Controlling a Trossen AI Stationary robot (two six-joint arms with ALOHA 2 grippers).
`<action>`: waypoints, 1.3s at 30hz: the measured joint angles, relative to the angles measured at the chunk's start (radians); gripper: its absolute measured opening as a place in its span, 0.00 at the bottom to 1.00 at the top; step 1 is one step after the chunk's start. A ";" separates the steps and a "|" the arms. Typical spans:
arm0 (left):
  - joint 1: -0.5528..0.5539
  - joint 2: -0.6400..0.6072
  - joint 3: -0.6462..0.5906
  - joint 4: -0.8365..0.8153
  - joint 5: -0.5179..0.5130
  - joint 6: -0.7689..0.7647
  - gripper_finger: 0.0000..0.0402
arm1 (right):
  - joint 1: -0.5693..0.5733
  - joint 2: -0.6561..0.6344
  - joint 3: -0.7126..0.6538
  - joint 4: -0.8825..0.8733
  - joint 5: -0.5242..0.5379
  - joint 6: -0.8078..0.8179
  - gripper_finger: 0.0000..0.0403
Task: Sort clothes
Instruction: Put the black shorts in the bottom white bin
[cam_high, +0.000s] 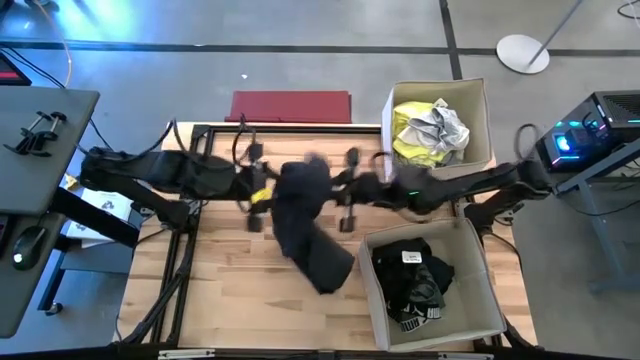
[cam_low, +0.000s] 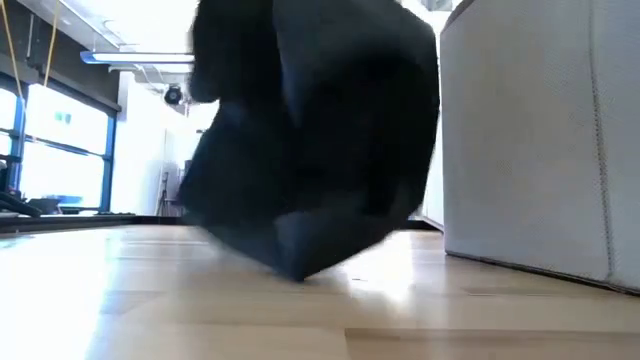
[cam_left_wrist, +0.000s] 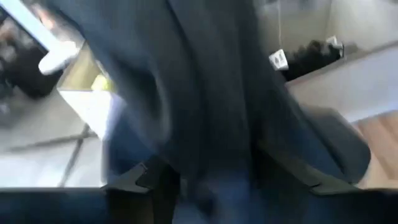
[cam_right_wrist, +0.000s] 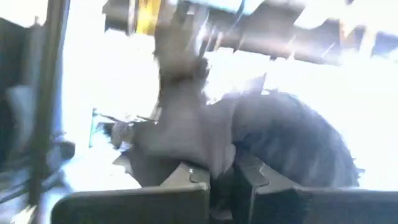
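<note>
Both arms met mid-table. The right gripper (cam_right_wrist: 221, 180) was clenched on the dark garment (cam_high: 305, 215), which hung with its tail above the table beside the near box (cam_high: 480, 300). Left gripper (cam_left_wrist: 217, 180) had its fingers spread apart around the cloth.

— How many white cardboard boxes (cam_high: 478, 110)?
— Two, both right: one far, one near.
— Garments?
— One dark fabric garment (cam_high: 305, 225) mid-table. The far box holds a neon yellow garment (cam_high: 412, 140) and a patterned grey-white one (cam_high: 445, 128); the near box's black clothes (cam_high: 412, 280) can't be counted.
— Mats?
— One flat red rectangular mat (cam_high: 290, 106).
</note>
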 joint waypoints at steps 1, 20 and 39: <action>-0.012 -0.016 0.000 -0.022 -0.013 -0.044 0.46 | 0.011 -0.035 0.002 0.002 0.030 -0.041 0.02; -0.166 -0.178 -0.144 -0.285 -0.376 -0.327 0.49 | 0.060 -0.336 0.477 -0.323 -0.639 0.320 0.04; -0.166 -0.177 -0.210 -0.268 -0.376 -0.336 0.49 | 0.601 -0.351 0.258 -1.938 0.078 1.130 0.04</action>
